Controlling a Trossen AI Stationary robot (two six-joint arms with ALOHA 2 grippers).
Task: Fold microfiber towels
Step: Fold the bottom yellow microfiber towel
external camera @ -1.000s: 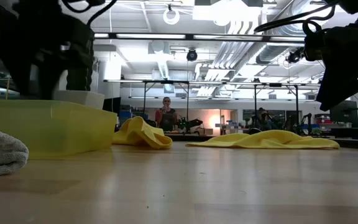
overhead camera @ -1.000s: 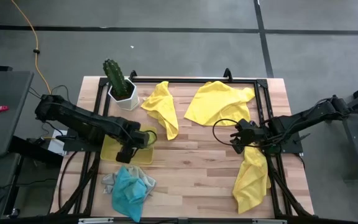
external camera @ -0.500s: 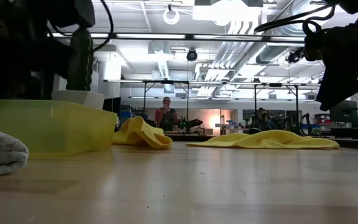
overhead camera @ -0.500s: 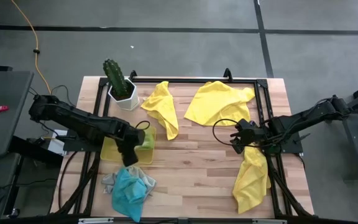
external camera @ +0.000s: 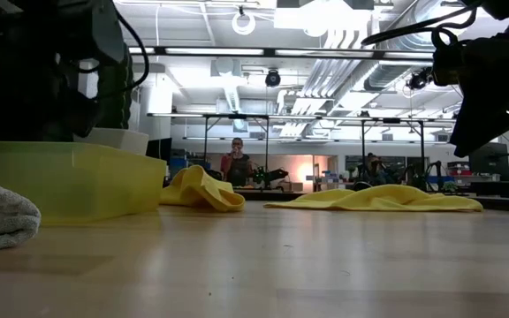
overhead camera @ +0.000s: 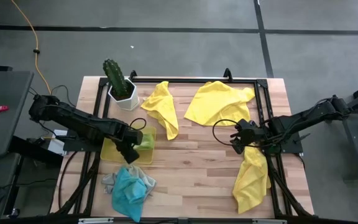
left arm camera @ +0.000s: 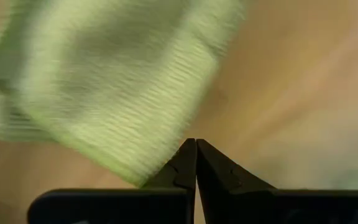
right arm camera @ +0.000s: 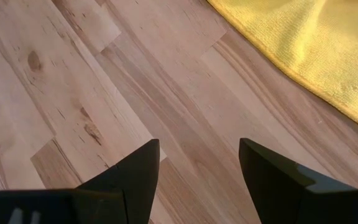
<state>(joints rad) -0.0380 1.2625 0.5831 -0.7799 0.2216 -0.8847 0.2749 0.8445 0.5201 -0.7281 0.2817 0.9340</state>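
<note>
since a second ago the left gripper [overhead camera: 131, 149] has drawn back a little over the translucent yellow tray [overhead camera: 112, 152], and its fingers, spread then, are now pressed tip to tip [left arm camera: 196, 155]. whether any of the lime green towel [left arm camera: 114, 81] is pinched between them cannot be told; its ribbed, soft edge lies right against the tips, inside the tray. the right arm has not moved.

the tray is rigid and shallow, standing on pale wood planks of the table [overhead camera: 197, 162]. just beside the tray lies a crumpled turquoise towel [overhead camera: 128, 190] on a grey one [overhead camera: 109, 182]. three floppy yellow towels lie farther from the tray: one bunched [overhead camera: 160, 107], one spread flat [overhead camera: 219, 101], one long and draped [overhead camera: 252, 177].

the left arm reaches in low, elbow bent. the right gripper [overhead camera: 236, 139] hangs above the table near the draped towel, jaws wide apart, holding nothing.
</note>
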